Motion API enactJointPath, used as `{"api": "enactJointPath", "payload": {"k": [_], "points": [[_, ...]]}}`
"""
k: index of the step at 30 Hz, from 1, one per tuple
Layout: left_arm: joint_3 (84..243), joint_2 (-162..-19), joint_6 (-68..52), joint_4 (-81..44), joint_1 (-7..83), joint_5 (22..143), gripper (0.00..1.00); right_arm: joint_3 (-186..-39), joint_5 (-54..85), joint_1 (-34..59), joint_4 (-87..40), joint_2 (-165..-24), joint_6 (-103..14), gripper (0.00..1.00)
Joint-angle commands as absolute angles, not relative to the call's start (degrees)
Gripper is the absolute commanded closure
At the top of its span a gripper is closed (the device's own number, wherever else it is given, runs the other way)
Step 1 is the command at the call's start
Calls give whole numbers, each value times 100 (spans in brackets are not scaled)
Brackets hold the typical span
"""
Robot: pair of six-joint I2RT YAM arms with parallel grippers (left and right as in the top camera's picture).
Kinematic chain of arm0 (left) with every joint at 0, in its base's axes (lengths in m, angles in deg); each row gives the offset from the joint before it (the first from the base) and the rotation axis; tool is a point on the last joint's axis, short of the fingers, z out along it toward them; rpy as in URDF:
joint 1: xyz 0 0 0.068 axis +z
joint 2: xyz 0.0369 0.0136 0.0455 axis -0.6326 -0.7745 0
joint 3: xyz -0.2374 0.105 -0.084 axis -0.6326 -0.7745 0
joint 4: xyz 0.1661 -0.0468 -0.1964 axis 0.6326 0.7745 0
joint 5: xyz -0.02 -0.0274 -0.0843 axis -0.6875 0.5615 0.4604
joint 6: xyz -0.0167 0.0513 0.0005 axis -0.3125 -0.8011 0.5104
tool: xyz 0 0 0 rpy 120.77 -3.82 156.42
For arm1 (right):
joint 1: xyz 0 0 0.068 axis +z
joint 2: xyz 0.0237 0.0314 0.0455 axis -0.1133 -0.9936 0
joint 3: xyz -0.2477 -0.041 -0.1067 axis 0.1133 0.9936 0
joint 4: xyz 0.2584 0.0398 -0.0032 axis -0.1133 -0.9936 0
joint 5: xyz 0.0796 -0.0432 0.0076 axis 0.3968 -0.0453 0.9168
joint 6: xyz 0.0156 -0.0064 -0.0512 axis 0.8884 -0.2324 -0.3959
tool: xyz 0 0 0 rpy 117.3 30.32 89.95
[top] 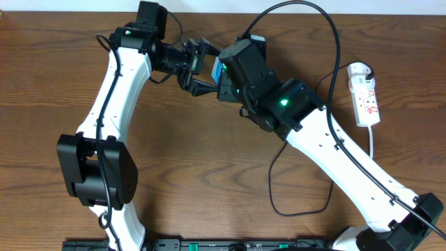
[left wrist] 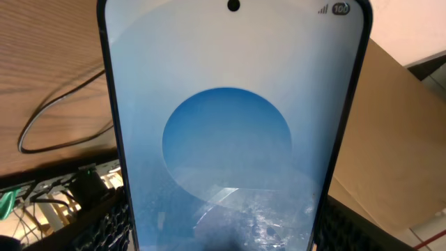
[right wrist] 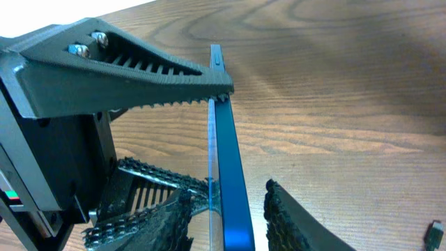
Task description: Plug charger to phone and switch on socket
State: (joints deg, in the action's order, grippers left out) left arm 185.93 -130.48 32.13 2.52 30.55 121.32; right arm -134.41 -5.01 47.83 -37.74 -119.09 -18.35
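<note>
The phone [top: 217, 70], with a cyan-blue screen, is held above the table at the back middle. My left gripper [top: 197, 66] is shut on its two long edges. In the left wrist view the phone's screen [left wrist: 230, 125] fills the frame, between the left gripper's [left wrist: 226, 233] dark fingers. In the right wrist view the phone [right wrist: 226, 153] shows edge-on, and my right gripper [right wrist: 228, 192] is open with a finger on either side of it, a gap showing on the right. The socket [top: 366, 94] lies at the right, with the charger's black cable [top: 334, 42] arching away from it.
The cable loops over the table in front [top: 300, 209] and shows in the left wrist view [left wrist: 42, 125]. A small black piece [right wrist: 433, 231] lies on the wood at the lower right of the right wrist view. A cardboard box [left wrist: 397, 132] shows behind the phone.
</note>
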Motion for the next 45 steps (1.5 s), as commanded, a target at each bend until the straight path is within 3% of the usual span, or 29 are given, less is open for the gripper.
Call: {"api": "enactJointPath", "payload": {"k": [1, 9, 25, 31, 33, 34, 40, 45], "points": [[18612, -12836, 3232, 223, 3081, 12499, 22, -13553, -588, 4763, -3717, -11935, -1818, 71], [18612, -12836, 3169, 223, 3081, 12757, 23, -13553, -591, 4763, -3695, -11935, -1816, 76], [18612, -12836, 3176, 223, 3081, 12803, 23, -13553, -591, 4763, -3682, -11935, -1820, 99], [18612, -12836, 3176, 223, 3081, 12770, 22, -13553, -599, 4763, -3654, -11933, -1814, 99], [18612, -12836, 3176, 223, 3081, 12724, 11, -13553, -658, 4726, -3654, -11933, -1641, 99], [18612, -12836, 3176, 221, 3081, 12689, 10, -13555, -711, 4678, -3608, -11931, -1486, 99], [18612, -12836, 3189, 221, 3081, 12363, 9, -13555, -927, 4354, -3461, -11723, -439, 99], [18612, -12836, 3820, 221, 3081, 12372, 10, -13555, -947, 4072, -3544, -11603, 1303, 99]]}}
